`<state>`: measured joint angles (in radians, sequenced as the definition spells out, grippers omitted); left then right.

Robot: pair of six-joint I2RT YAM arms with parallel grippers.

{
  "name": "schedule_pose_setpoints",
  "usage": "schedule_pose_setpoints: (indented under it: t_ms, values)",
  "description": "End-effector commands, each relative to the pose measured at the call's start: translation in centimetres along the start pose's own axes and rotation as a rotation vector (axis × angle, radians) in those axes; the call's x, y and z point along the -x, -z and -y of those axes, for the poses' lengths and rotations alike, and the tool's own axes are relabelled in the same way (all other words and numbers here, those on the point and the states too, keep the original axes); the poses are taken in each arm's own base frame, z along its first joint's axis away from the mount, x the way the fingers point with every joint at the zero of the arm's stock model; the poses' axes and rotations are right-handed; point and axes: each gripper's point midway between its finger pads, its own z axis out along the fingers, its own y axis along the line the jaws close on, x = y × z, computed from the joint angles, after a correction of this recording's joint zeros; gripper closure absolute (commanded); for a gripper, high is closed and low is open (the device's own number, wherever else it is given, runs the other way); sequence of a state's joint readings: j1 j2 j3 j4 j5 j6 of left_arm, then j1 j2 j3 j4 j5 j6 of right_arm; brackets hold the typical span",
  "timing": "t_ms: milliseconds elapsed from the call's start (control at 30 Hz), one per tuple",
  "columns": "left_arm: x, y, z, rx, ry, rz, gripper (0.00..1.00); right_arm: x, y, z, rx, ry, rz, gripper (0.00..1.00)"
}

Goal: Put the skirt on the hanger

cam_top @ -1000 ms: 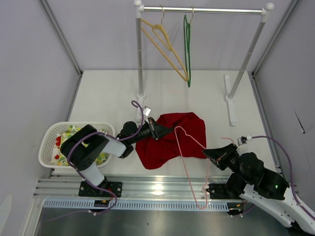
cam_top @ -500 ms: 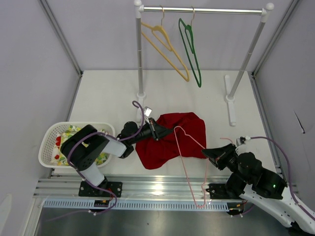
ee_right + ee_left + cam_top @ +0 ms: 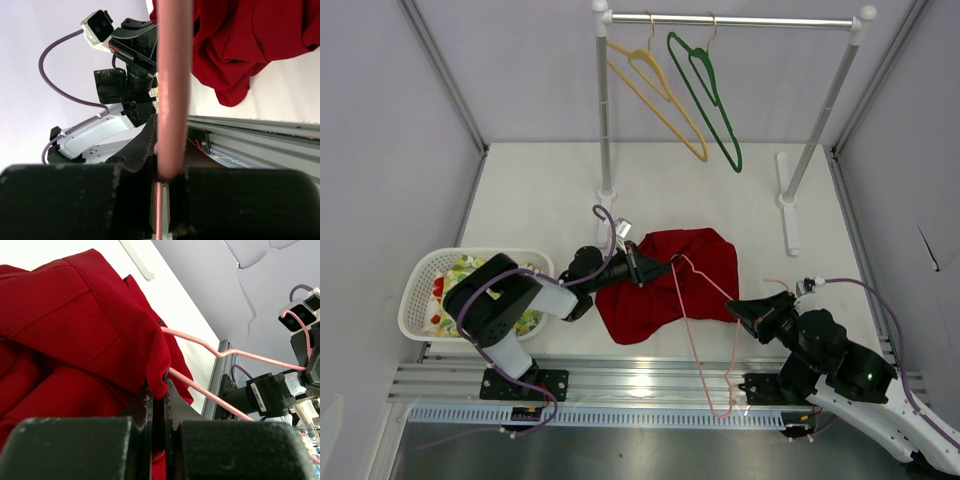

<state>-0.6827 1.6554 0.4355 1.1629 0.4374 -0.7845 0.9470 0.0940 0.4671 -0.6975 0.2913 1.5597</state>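
Observation:
The deep-red skirt (image 3: 670,280) lies bunched on the white table at the middle. My left gripper (image 3: 653,268) is shut on it near its middle, and the left wrist view shows a red fold (image 3: 150,365) pinched between the jaws. The pale pink hanger (image 3: 692,320) slants from the skirt down toward the front rail. My right gripper (image 3: 732,309) is shut on one of its wires, which fills the right wrist view as a thick pink bar (image 3: 172,75). One end of the hanger (image 3: 200,390) passes right beside the left jaws.
A white basket (image 3: 420,290) holding floral cloth sits at the left. A garment rack (image 3: 730,20) stands at the back with a yellow hanger (image 3: 655,95) and a green hanger (image 3: 705,95). Its feet (image 3: 787,205) rest on the table behind the skirt.
The green hanger on the rack has swung from edge-on to broadside. My right gripper has moved a little left with the pink hanger. The left gripper has kept its hold on the skirt.

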Motion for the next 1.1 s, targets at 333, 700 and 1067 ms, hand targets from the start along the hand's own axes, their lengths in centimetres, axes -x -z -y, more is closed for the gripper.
schedule_pose_setpoints:
  t_ms: [333, 700, 1067]
  values:
    - [0.5, -1.1, 0.9, -0.028, -0.053, -0.019, 1.0, 0.2, -1.3, -0.5, 0.048, -0.018, 0.03, 1.0]
    - [-0.3, -1.2, 1.1, -0.033, -0.052, -0.054, 1.0, 0.4, -2.4, -1.4, 0.085, 0.02, 0.064, 1.0]
    - [0.0, -1.8, 2.8, -0.08, -0.05, -0.078, 1.0, -0.1, -4.1, -1.7, 0.122, 0.043, 0.059, 1.0]
